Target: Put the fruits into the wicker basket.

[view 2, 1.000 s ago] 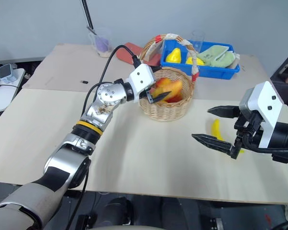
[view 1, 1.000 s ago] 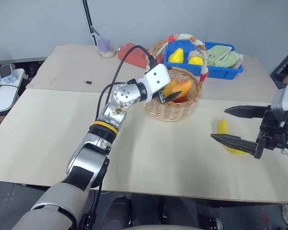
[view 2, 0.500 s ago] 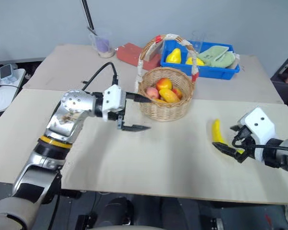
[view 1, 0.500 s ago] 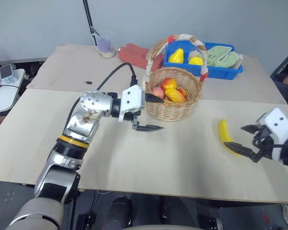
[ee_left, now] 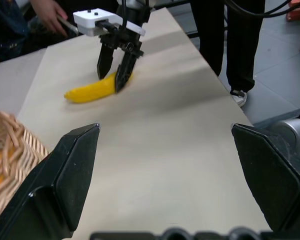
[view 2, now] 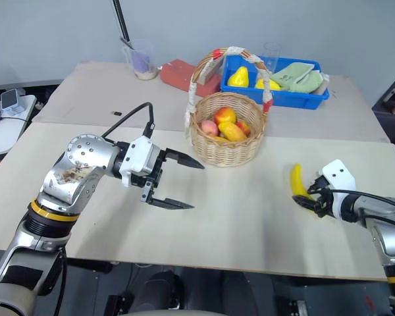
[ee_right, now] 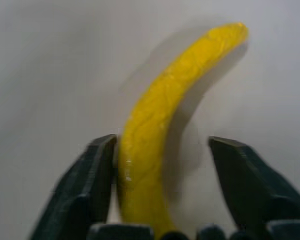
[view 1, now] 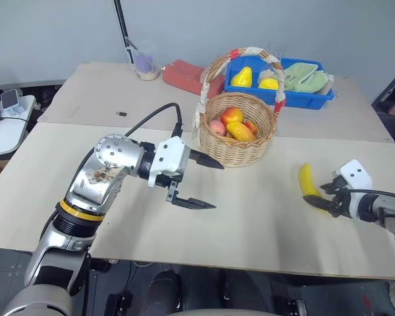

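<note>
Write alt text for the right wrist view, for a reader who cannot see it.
A yellow banana lies on a pale table, its near end between the right gripper's two black fingers. One finger is against the banana's side; a gap remains between the fruit and the other finger.

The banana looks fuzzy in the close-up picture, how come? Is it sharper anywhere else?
In the right wrist view the banana sits so close to the camera that it is soft and out of focus, with a blurry shadow beside it. In the left wrist view and the left eye view it looks crisper, lying on the table.
</note>
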